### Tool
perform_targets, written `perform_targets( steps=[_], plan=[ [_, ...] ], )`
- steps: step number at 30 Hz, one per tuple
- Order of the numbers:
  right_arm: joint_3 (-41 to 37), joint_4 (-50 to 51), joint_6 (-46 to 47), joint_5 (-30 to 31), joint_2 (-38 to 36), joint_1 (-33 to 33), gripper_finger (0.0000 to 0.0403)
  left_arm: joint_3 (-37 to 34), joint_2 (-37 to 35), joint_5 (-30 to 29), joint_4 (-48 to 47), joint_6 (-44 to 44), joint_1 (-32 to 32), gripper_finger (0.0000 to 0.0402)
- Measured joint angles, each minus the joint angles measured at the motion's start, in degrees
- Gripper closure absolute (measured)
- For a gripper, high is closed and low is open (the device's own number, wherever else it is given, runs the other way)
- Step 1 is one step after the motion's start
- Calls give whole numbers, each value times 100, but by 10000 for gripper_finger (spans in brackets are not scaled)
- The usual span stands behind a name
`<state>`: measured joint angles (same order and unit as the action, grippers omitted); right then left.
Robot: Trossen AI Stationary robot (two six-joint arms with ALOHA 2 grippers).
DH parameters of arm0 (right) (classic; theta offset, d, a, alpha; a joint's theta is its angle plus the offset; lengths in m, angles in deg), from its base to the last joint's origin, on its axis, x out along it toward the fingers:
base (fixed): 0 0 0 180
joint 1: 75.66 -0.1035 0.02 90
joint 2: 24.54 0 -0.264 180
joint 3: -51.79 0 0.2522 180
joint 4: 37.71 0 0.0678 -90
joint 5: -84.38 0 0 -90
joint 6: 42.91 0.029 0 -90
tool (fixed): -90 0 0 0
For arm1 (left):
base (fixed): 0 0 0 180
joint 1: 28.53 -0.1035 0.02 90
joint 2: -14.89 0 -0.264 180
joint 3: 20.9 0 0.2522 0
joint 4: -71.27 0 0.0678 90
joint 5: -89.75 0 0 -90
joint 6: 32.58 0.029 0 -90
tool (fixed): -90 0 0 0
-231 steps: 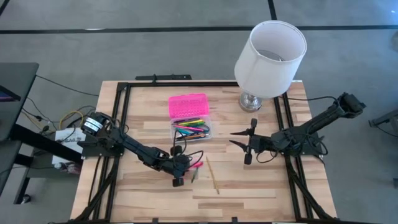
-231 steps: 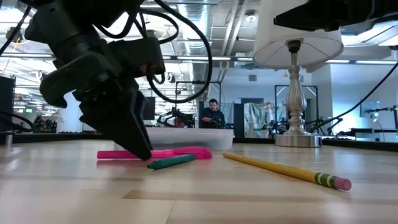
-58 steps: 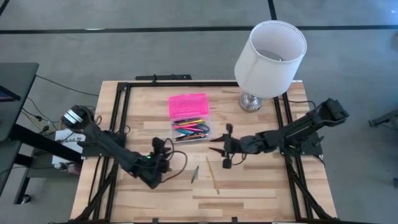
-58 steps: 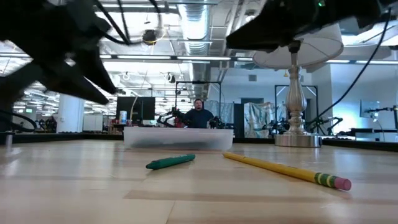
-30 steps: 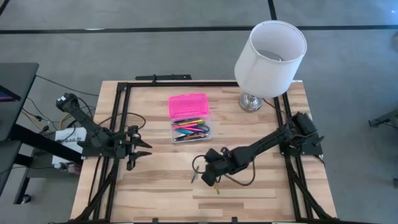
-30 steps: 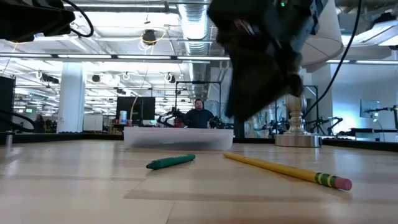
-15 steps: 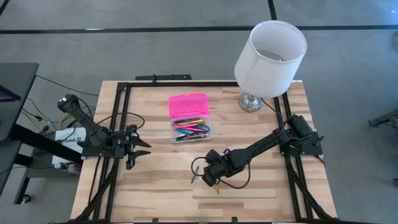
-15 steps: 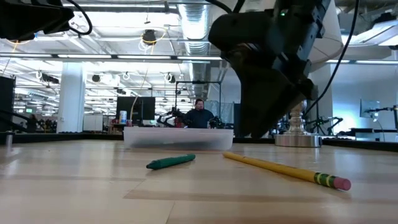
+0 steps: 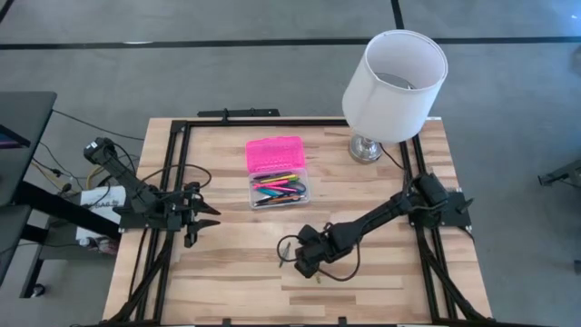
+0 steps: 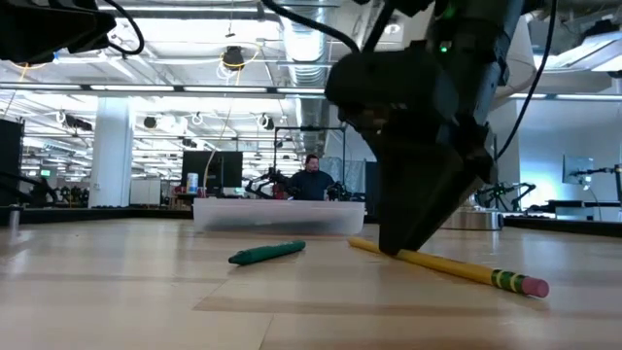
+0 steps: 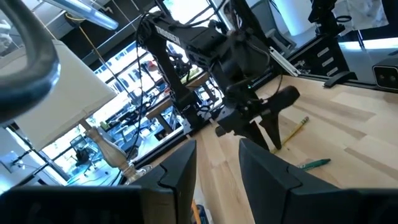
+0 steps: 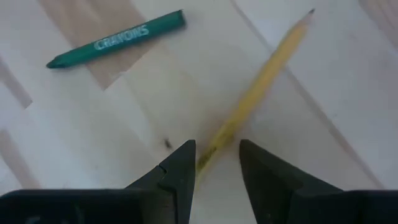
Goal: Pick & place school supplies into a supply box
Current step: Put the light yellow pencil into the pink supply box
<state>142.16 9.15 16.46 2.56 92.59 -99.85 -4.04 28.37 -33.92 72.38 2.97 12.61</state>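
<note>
**Q:** Where is the right gripper, and what is it doing?

**A:** The right gripper [image 12: 214, 163] is low over the front middle of the wooden table [image 9: 381, 282], pointing down at a yellow pencil [image 12: 255, 93]. In the right wrist view its two dark fingers [image 12: 177, 171] stand apart with the pencil running between them. They straddle it and are not closed on it. In the low view the fingertips reach the table right at the pencil's shaft.

**Q:** What lies beside the pencil?

**A:** A green crayon [image 12: 118, 38] lies flat on the wood near it, apart from it and untouched. The pencil's pink eraser end [image 10: 533, 286] points toward the low camera.

**Q:** And the left gripper?

**A:** The left gripper [image 9: 201, 217] is above the table's left edge, well apart from the supplies. Its fingers [image 11: 180, 168] stand narrowly apart and hold nothing.

**Q:** Where is the supply box?

**A:** The box [image 9: 279, 189] sits toward the back middle of the table, its clear base filled with coloured pens and pencils. Its pink lid [image 9: 273, 153] lies open flat behind it. A lamp with a white shade [image 9: 394, 73] stands at the back right corner.

**Q:** Anything beyond the table?

**A:** A person [image 10: 312, 179] shows far behind the box in the low view.
</note>
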Motion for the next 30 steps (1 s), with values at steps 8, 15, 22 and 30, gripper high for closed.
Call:
perform_targets(
  steps=[8, 15, 22, 30],
  plan=[
    [20, 58, -86, -95, 75, 31, 282, 0, 0, -8, -9, 1, 0, 286],
    [31, 520, 200, -190, 105, 33, 283, 0, 0, -11, -13, 2, 0, 286],
    [27, 883, 309, -225, 109, 57, 286, 0, 0, -17, -17, 4, 0, 286],
    [27, 1243, 370, -420, 102, 117, 319, 0, 0, -20, -52, 3, 0, 286]
  ],
)
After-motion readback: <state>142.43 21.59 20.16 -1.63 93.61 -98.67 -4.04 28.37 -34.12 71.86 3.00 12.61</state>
